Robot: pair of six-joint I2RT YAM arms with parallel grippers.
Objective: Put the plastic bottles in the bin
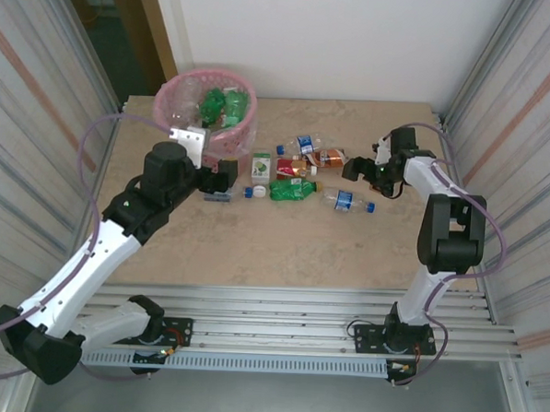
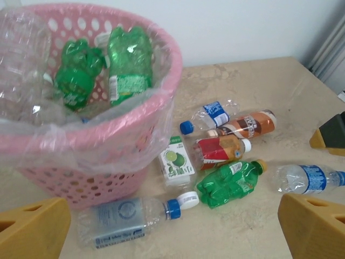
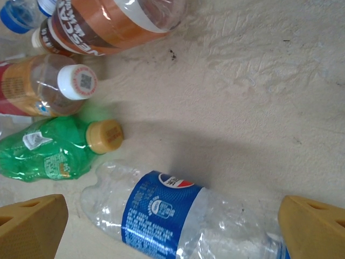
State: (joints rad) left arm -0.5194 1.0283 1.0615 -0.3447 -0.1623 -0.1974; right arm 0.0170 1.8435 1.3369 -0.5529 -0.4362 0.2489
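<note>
While both pincers are spread wide and empty, the left gripper hangs close beside the bin, in which two green bottles stand roughly upright. The other plastic bottles lie on their sides on the table just right of the bin. The right gripper hovers over the blue-labelled bottle, farthest from the bin, its long axis flat and its cap pointing away from the bin.

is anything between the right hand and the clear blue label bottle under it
Nothing visible does. The right hand is open and the blue-label bottle lies in the gap between its fingers. The green bottle with the yellow cap lies alongside, not in the way.
</note>
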